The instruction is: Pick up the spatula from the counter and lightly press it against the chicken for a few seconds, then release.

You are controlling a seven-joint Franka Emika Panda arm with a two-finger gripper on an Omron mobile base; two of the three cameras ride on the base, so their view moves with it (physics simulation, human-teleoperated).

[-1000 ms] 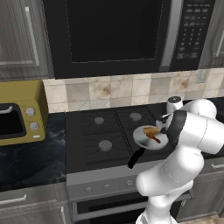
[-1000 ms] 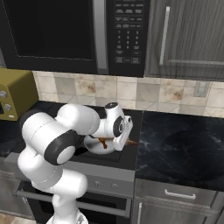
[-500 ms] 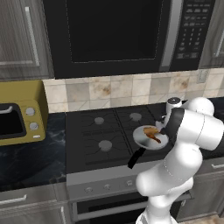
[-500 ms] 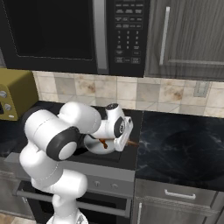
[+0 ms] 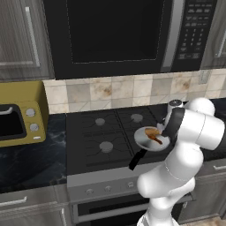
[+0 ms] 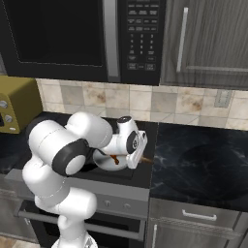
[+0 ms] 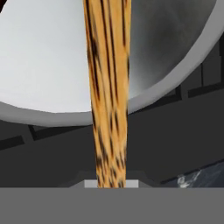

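Your hand (image 7: 112, 180) is closed tight on the spatula (image 7: 107, 87), so the tool is off the surface (image 6: 203, 160) and gripped by its wooden handle.

What the next move turns on is the line of that handle. In the hand view it runs straight away from the hand, out from between the fingers, over the near rim of the pan (image 7: 175, 94) and on across the pan's pale floor. Its working end leaves the top of that view, so you cannot tell from here whether it touches the chicken (image 5: 153, 134).

The pan sits near the front right corner of the stove (image 5: 88, 132), with its dark handle pointing out toward the stove's front edge. In the right base view the hand hangs at the pan's right rim, close to the stove's right edge where the surface begins. The butt of the spatula pokes out on the surface side.

The chicken lies inside the pan, left of the hand and along the line the spatula points. My judgement is that you are at the pressing step. Keep the handle's axis aimed as it is and bring the far end down gently onto the meat. Sliding sideways could push the chicken or shift the pan.
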